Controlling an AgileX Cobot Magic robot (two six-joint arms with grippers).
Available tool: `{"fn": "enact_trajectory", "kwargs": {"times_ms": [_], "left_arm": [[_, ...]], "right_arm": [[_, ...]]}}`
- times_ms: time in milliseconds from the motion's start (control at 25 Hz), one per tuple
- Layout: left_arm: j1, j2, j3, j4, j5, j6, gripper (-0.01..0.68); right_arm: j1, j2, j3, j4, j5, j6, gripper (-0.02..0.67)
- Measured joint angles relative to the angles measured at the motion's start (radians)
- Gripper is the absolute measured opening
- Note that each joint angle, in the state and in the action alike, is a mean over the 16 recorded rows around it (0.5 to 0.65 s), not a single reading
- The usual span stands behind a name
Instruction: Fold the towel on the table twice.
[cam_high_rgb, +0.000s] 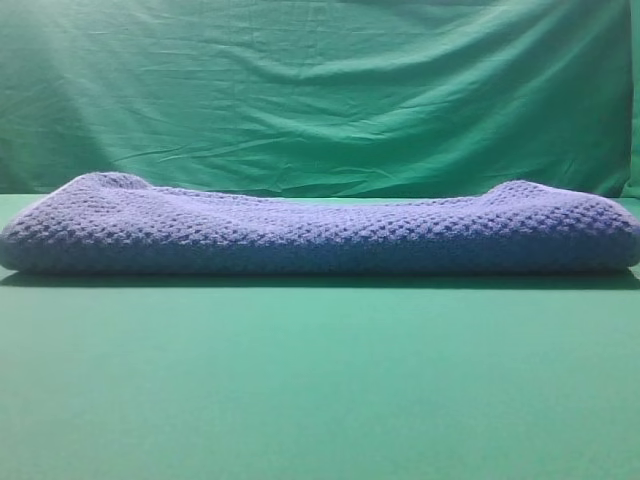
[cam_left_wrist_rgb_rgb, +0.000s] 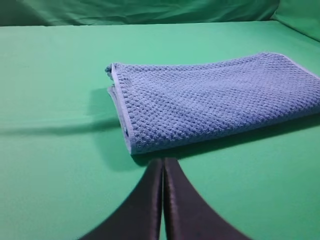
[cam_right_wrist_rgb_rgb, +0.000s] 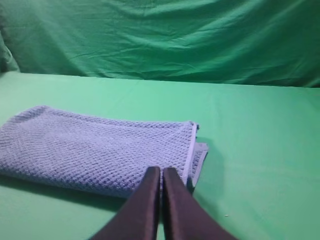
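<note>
The left gripper (cam_left_wrist_rgb_rgb: 163, 165) and right gripper (cam_right_wrist_rgb_rgb: 161, 172) hover with jaws pressed together, empty, each just short of one end of the towel (cam_high_rgb: 320, 235), which lies doubled lengthwise across the table (cam_high_rgb: 320, 390). It seems folded once, though layers are hard to count. Next, each should open, pinch both layers at matching corners and keep edges aligned.

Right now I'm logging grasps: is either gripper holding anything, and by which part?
Nothing is held. Both grippers, left and right, are shut and empty; the blue-grey waffle-weave towel lies folded on the green table.
</note>
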Motion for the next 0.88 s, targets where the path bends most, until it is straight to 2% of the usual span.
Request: {"fn": "enact_trajectory", "kwargs": {"times_ms": [560, 880], "left_arm": [[0.000, -0.044, 0.119, 0.021, -0.026, 0.000, 0.000], [0.000, -0.044, 0.138, 0.020, -0.059, 0.000, 0.000]], "right_arm": [[0.000, -0.050, 0.090, -0.042, 0.035, 0.000, 0.000], [0.000, -0.054, 0.171, -0.045, 0.021, 0.000, 0.000]]}}
